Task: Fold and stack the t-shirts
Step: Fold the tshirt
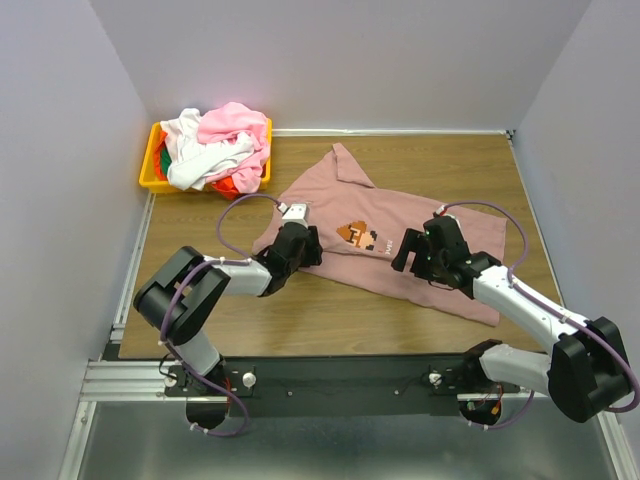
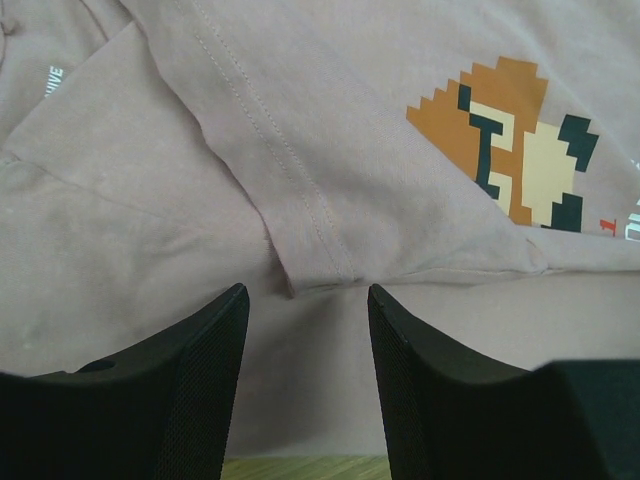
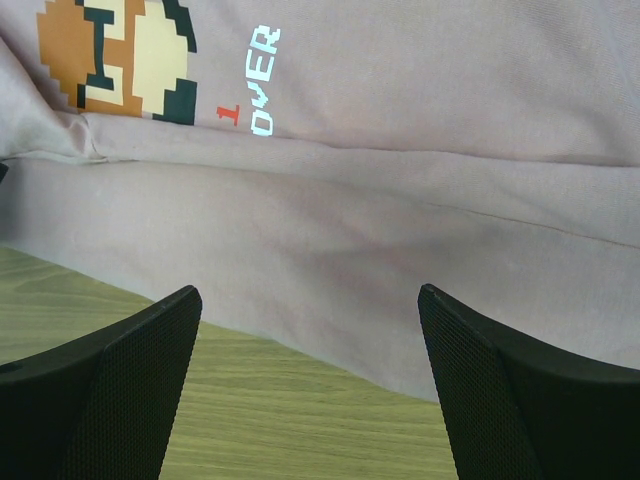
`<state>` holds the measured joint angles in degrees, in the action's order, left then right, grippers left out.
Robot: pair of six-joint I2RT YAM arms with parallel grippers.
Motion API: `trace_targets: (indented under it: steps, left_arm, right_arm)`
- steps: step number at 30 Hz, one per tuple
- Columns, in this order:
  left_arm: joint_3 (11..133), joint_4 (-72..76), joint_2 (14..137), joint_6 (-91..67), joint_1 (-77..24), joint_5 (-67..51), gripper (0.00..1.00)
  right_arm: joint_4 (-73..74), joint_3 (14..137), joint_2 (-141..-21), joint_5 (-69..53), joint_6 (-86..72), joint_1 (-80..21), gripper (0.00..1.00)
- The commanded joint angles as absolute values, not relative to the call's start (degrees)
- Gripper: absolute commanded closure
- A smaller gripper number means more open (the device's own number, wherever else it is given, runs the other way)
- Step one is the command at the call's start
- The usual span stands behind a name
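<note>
Mauve t-shirt [image 1: 400, 210], mid-fold: we poise left claw [image 2: 308, 300] and right claw [image 3: 310, 300], both agape, at its near-edge fold; gripping likely comes next.

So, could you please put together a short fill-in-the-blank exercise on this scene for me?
1. The left hand and the right hand are both ____.
2. The mauve-pink t-shirt lies spread on the table, its pixel-art print ____ the two hands.
3. The other t-shirts are heaped in a ____ bin.
Missing words: open; between; yellow.
</note>
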<state>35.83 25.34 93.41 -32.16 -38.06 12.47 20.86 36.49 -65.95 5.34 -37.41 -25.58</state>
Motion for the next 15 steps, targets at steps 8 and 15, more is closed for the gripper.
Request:
trace_targets:
  steps: [8,15]
  left_arm:
    - [39.46,26.28,97.47,-31.64,-38.76,14.33,0.47]
    - [41.22,26.19,99.31,-31.38,-38.76,13.8,0.57]
  right_arm:
    - [21.71,37.09,-65.22,7.03,-36.56,-26.19,0.05]
    - [21.71,36.56,-65.3,7.21,-36.47,-26.1,0.05]
